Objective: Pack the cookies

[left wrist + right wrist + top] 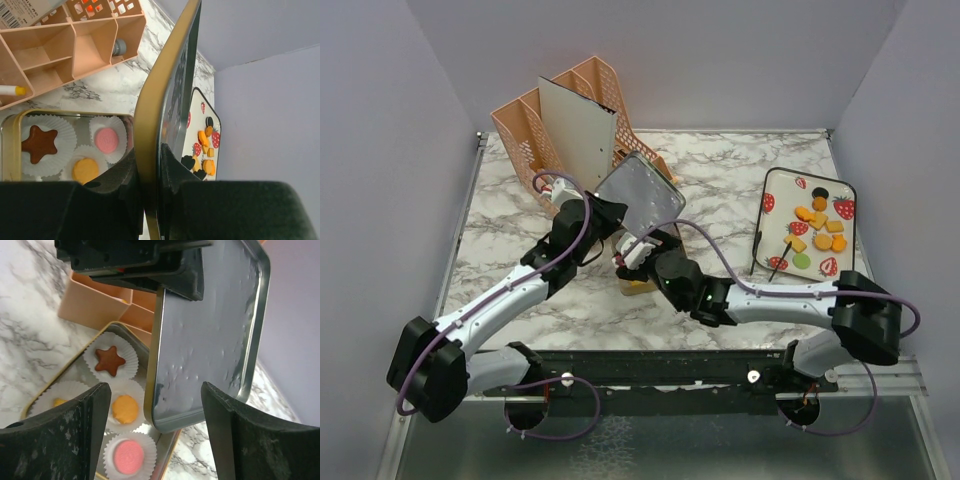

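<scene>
At least four cookies sit in paper cups inside the tin: a brown star, an orange round, a pink round and another orange one. More cookies lie on the strawberry tray at the right of the top view, on the right arm's side. The right gripper hangs over the tin with its fingers spread and empty, so the tray is a reach to the right. The left gripper clamps the tin lid by its rim, holding it on edge beside the tin with its long side running upward.

Lab booth: blank grey walls, marble tabletop.
</scene>
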Controlling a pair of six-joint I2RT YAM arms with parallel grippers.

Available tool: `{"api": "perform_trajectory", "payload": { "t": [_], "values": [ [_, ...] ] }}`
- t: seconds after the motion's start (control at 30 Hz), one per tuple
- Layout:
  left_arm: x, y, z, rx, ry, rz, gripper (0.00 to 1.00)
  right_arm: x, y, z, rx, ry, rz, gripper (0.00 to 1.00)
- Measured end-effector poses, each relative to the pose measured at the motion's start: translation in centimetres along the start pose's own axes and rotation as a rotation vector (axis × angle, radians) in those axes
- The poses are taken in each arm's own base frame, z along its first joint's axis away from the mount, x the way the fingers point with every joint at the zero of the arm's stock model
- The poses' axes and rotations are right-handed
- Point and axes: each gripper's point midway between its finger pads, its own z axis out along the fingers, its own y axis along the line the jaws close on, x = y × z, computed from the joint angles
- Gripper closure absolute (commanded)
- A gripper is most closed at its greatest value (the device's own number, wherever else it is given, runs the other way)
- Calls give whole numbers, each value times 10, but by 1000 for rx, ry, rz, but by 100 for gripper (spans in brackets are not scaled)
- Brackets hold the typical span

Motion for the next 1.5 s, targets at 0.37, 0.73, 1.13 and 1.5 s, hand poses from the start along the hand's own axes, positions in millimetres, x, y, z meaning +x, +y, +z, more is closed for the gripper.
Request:
{"api": "perform_trajectory", "payload": {
  "t": [0.37,0.73,1.13,1.5],
  "values": [
    [-1,1,-7,11,-5,-12,100,7,-9,19,213,43,-200,65],
    [-12,-5,-27,56,-38,-29,60,-4,-8,16,257,26,-229,99],
    [-88,-34,-101,195,-327,18,10,-49,-28,-7,187,-53,74,99],
    [-92,2,-105,98,-396,238,3,-56,-40,-16,112,-48,355,99]
  ]
}}
